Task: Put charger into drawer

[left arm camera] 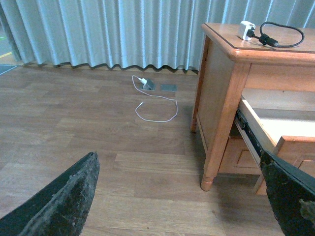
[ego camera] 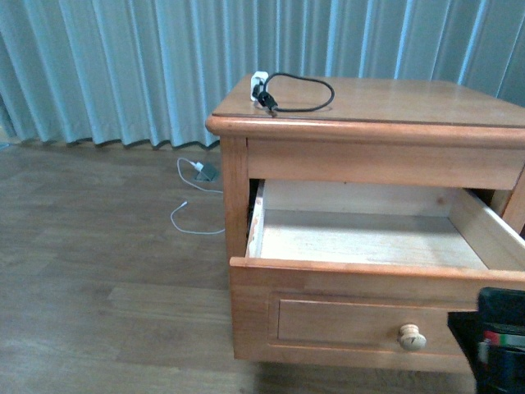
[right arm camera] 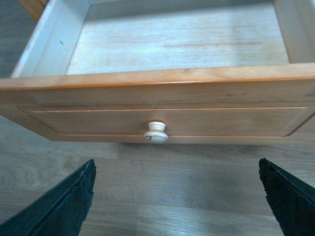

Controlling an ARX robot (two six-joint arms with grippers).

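Note:
The charger (ego camera: 261, 85), a small white plug block with a looped black cable, lies on the front left corner of the wooden nightstand top (ego camera: 394, 103); it also shows in the left wrist view (left arm camera: 246, 30). The upper drawer (ego camera: 361, 283) stands pulled open and empty, with pale wood inside and a round pale knob (ego camera: 412, 336). The right wrist view looks down on the drawer front (right arm camera: 162, 120) and its knob (right arm camera: 156, 132). My right gripper (right arm camera: 177, 196) is open just in front of the knob; part of that arm shows in the front view (ego camera: 496, 345). My left gripper (left arm camera: 182, 196) is open above the floor, left of the nightstand.
A thin white cable with a grey adapter (ego camera: 201, 171) lies on the wooden floor (ego camera: 98, 271) left of the nightstand, also in the left wrist view (left arm camera: 155, 105). Pale blue curtains (ego camera: 123, 66) hang behind. A nightstand leg (left arm camera: 209, 179) stands near my left gripper.

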